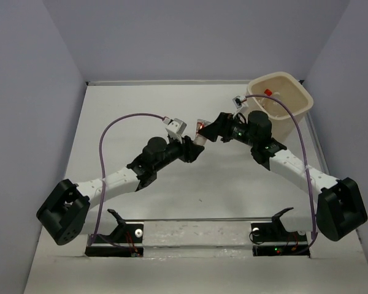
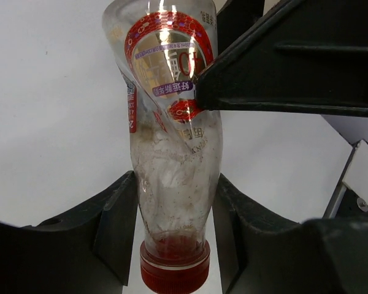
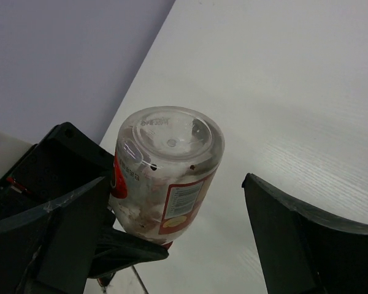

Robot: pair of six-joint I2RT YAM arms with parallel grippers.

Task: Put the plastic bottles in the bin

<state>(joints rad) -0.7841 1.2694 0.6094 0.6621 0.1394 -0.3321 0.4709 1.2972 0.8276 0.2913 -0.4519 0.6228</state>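
- Top view: the bottle [image 1: 200, 133] between the left tool [image 1: 195, 141] and right tool [image 1: 207, 130] is too small to show its label or which fingers touch it.
- The bin [image 1: 294, 92] has its lower near wall hidden behind the right arm [image 1: 276, 153]. Inside, only 1 red cap [image 1: 268, 92] is clear.
- Left wrist view: the top edge cuts off the bottle's base, and a right tool finger [image 2: 282, 73] covers part of the label.
- Right wrist view: dark fingers hide the bottle's neck and cap, and the right tool's 2 fingers run off the bottom edge.
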